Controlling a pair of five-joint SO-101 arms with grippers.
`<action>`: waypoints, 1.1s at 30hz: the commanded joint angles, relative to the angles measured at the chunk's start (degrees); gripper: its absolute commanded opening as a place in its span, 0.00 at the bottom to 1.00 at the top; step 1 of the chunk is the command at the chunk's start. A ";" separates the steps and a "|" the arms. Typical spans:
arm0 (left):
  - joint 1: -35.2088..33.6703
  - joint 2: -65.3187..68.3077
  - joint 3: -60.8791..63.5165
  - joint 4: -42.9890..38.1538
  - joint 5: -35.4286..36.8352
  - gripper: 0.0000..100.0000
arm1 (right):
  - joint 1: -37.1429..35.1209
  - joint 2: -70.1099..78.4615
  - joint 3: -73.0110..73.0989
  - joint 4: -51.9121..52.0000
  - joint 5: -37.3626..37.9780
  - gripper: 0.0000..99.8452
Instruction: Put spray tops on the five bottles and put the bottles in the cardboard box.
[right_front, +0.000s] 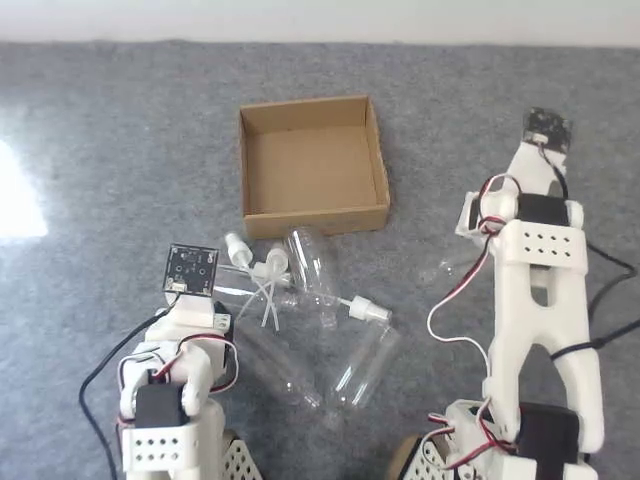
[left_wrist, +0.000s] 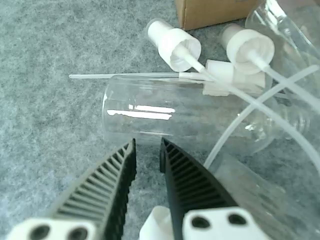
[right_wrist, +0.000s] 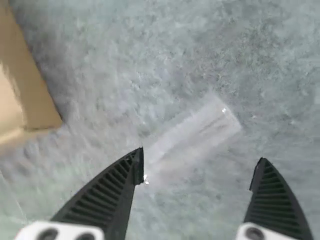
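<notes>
one target: clear plastic bottle (right_wrist: 192, 135) lying at 4 o'clock of brown cardboard box (right_front: 318, 218)
right gripper (right_wrist: 201, 155): nearer, jaws wide apart; bottle just ahead, axis slanting across gap
left gripper (left_wrist: 147, 145): narrowly apart, empty

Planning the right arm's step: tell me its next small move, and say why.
Probably lower the right gripper onto the lone clear bottle and close. Its jaws stand wide open above the bottle, which lies flat on the grey mat, near the cardboard box.
</notes>
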 joint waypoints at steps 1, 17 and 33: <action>0.00 -1.05 -0.13 0.26 0.53 0.07 | -0.31 -3.12 -7.82 6.02 6.86 0.31; 0.00 -1.05 -0.13 0.26 0.53 0.07 | -5.23 -3.03 -9.76 12.26 30.86 0.31; 0.00 -1.05 -0.13 0.26 0.53 0.07 | -8.40 11.82 -14.86 15.52 52.40 0.31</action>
